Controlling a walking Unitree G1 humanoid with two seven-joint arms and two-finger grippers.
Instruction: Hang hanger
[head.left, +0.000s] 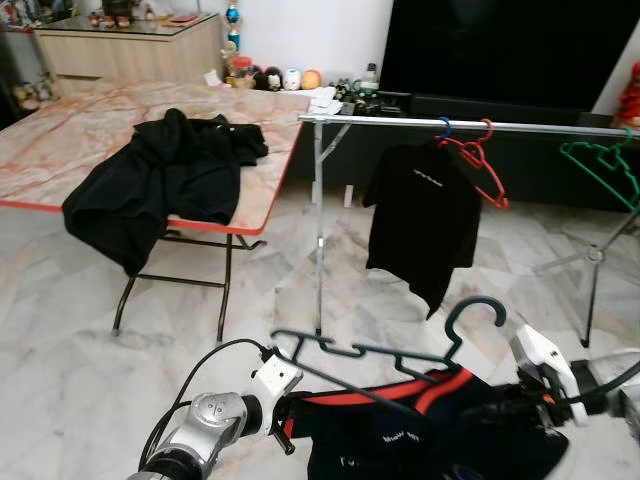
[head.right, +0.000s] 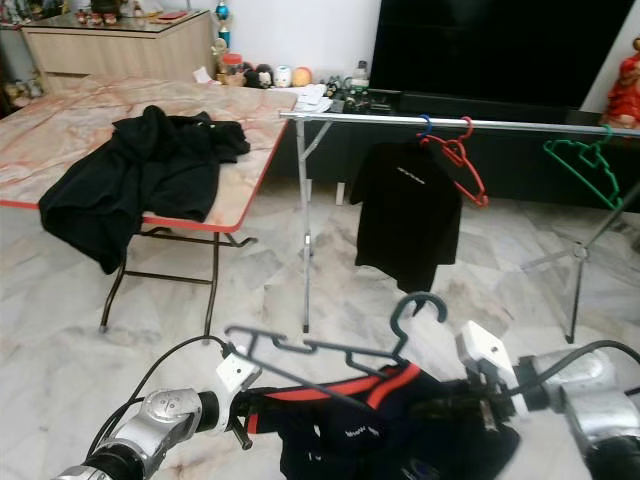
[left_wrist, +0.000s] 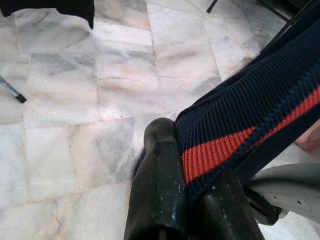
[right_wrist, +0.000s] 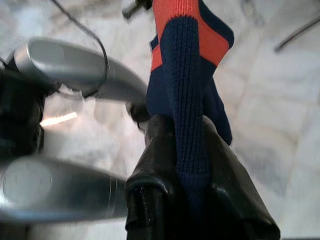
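Navy sweater (head.left: 420, 430) with red-orange stripe, a dark hanger (head.left: 400, 350) only partly in its neck, nearest, stretched between both arms low over the marble floor (head.left: 80, 380). Left gripper (left_wrist: 187, 200): jaws pinched shut on the ribbed stripe edge. Right gripper (right_wrist: 190, 200): jaws clamped on the knit fabric. Beyond: metal rail (head.left: 470, 124) carrying a black T-shirt (head.left: 420, 225), red hanger (head.left: 480, 160), green hanger (head.left: 600, 165). Far left: table (head.left: 100, 130) bearing a black garment (head.left: 160, 180).

Marble-look table (head.left: 70, 140) — perhaps black jacket (head.left: 160, 175)
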